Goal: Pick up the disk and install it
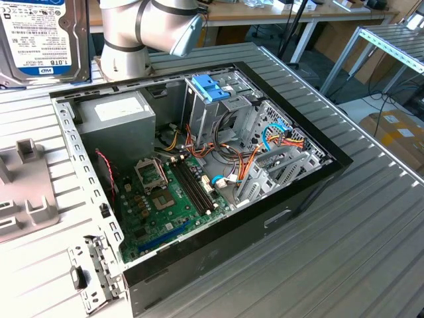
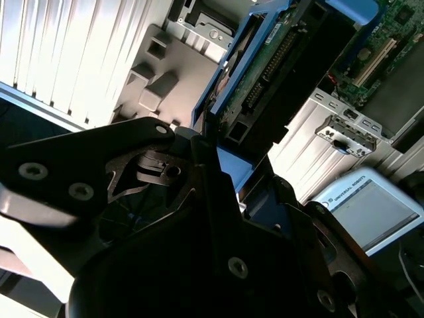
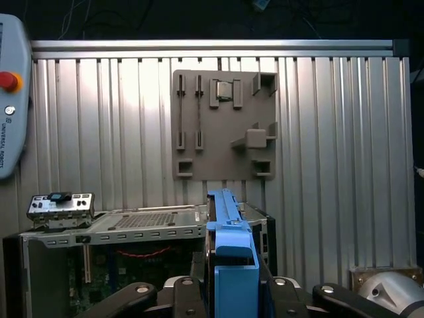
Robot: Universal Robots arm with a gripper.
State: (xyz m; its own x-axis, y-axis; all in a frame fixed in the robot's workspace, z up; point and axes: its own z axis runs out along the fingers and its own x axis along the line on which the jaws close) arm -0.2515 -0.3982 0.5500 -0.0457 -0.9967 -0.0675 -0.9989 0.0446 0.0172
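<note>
The disk [image 3: 228, 228], clamped in the gripper [image 3: 232, 291], is outside the open computer case [image 1: 265, 222].

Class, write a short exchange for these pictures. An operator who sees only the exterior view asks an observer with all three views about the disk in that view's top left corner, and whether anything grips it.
Operator: In the exterior view I see the disk with its label facing me. Is it gripped?
Observer: Yes. In the first wrist view the gripper is shut on the disk at its blue-tabbed edge.
Operator: What is on its other face?
Observer: In the second wrist view, that face carries a green circuit board.
Operator: Is there anything outside my view?
Observer: In the first wrist view, a pale pendant with a red button sits near the port end of the computer case.
</note>
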